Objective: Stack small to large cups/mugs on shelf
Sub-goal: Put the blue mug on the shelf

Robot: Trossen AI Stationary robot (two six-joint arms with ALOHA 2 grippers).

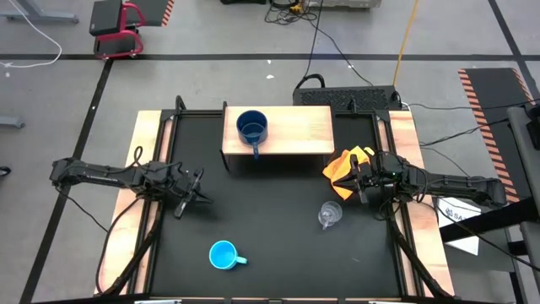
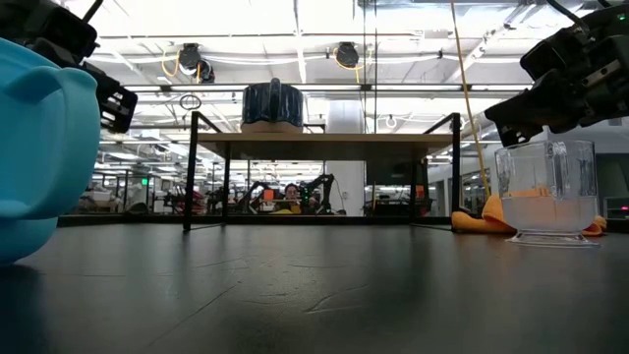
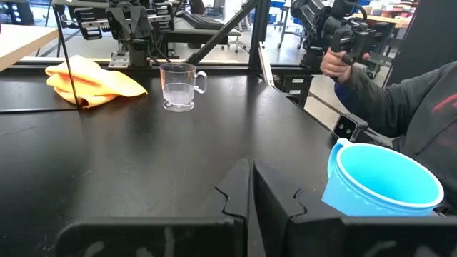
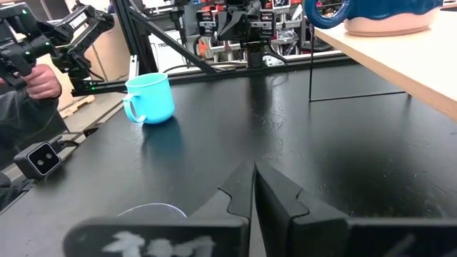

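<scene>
The dark navy mug (image 1: 252,128) stands upright on the shelf's wood top (image 1: 295,127) at the far middle; it also shows in the low view (image 2: 272,104). The sky-blue mug (image 1: 223,254) stands upright on the black mat near the front edge. The clear glass cup (image 1: 329,214) stands upright right of centre. My left gripper (image 1: 199,187) is shut and empty over the mat's left part, its shut fingertips showing in the left wrist view (image 3: 251,187). My right gripper (image 1: 348,182) is shut and empty, just beyond the glass cup, beside the orange cloth.
An orange-yellow cloth (image 1: 346,164) lies on the mat right of the shelf, under my right gripper. Pale wooden planks (image 1: 143,169) run along both sides of the mat. A person's hand holding a device (image 3: 343,61) shows beyond the table's front edge.
</scene>
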